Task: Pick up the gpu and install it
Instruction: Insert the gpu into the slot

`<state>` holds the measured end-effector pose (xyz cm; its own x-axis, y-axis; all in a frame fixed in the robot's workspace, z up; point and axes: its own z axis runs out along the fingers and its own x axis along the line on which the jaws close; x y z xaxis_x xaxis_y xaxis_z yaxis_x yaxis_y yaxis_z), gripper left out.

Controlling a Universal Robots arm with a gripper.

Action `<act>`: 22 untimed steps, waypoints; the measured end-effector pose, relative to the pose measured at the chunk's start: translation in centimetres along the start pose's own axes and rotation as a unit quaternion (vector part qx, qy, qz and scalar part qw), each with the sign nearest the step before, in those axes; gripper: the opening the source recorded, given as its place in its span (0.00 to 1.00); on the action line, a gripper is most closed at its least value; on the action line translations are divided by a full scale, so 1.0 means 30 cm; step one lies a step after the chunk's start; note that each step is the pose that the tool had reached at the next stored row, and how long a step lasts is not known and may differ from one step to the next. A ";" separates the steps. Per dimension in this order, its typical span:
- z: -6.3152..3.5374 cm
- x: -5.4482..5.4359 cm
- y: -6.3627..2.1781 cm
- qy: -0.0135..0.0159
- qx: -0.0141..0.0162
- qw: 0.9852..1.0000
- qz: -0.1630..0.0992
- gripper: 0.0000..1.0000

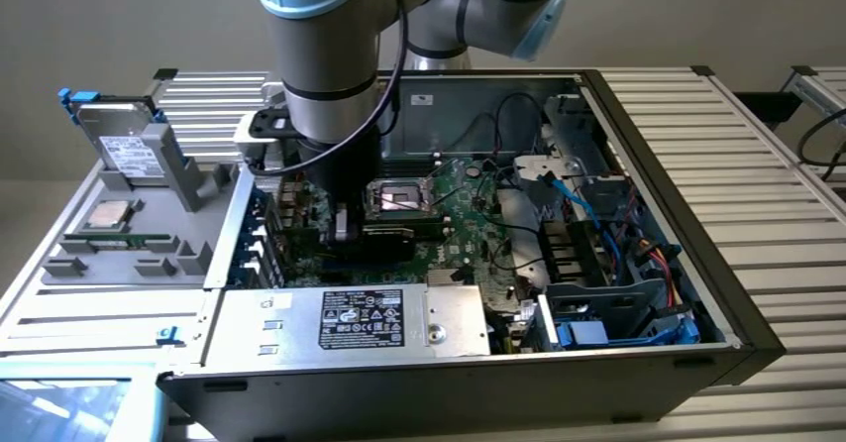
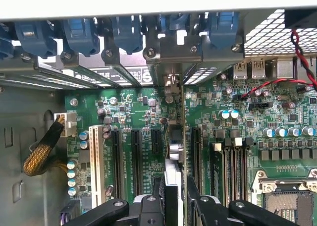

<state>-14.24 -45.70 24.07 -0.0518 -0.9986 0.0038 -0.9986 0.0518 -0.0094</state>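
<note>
**Installation step: card held over the slots**

Hand (image 2: 174, 198) pinching the gpu (image 2: 172, 159) edge-on, upright, low inside the computer case (image 1: 740, 293) just above the motherboard (image 2: 133, 112). Judged next need: square alignment with an expansion slot (image 2: 155, 146) and the rear bracket opening.

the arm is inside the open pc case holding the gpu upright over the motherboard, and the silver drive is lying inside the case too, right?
Not the drive: the exterior view shows it outside the case, standing on the grey tray at that view's left. The gripper does hold the gpu upright over the motherboard.
</note>
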 end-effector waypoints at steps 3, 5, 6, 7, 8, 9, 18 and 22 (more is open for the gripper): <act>0.001 0.000 0.002 0.000 0.000 1.000 0.000 0.28; 0.001 0.000 0.003 0.000 0.000 1.000 0.000 0.28; 0.001 0.000 0.003 0.000 0.000 1.000 0.000 0.28; 0.001 0.000 0.003 0.000 0.000 1.000 0.000 0.28; 0.002 0.001 0.003 0.000 0.000 1.000 0.000 0.28; 0.001 0.002 0.003 0.000 0.000 1.000 0.000 0.28; 0.001 0.002 -0.002 0.000 0.000 1.000 0.000 0.28; 0.001 0.002 -0.001 0.000 0.000 1.000 0.000 0.28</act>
<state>-14.20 -45.76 24.03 -0.0517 -0.9987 0.0038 -0.9986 0.0517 -0.0093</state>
